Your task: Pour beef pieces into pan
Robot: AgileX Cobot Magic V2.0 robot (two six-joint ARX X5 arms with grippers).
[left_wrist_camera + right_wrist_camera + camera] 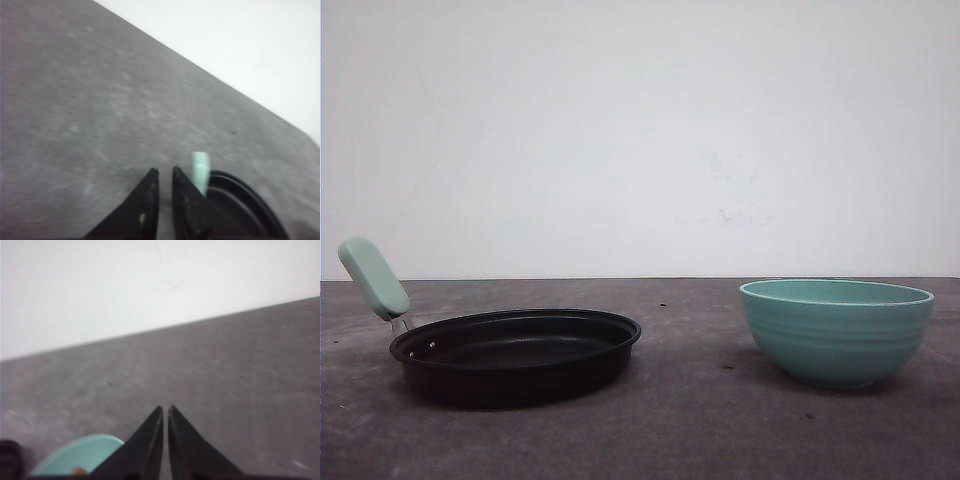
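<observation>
We have the grey table [680, 430] before us, with the pan [515, 352] sitting on our left side, its mint-green handle [373, 277] angled up and away, and a teal bowl [837, 330] well apart from it on our right. We judge the pour has not begun, since the pan's interior looks bare. The biggest risk is the carry across that gap: the bowl has to be lifted and tilted over a shallow pan, and a fast tip could send pieces over the low rim onto the table. Next is the grasp itself; the bowl's curved, glazed-looking wall may slip if we pinch it off-centre. Our right gripper [165, 409] hangs above the table with its fingers nearly together and nothing between them, the bowl's rim just beside it. Our left gripper [165, 171] is likewise almost closed and empty, close to the pan's handle, where a stray nudge could shift the pan. Of the beef pieces [78, 470], we see only a small orange speck inside the bowl.
</observation>
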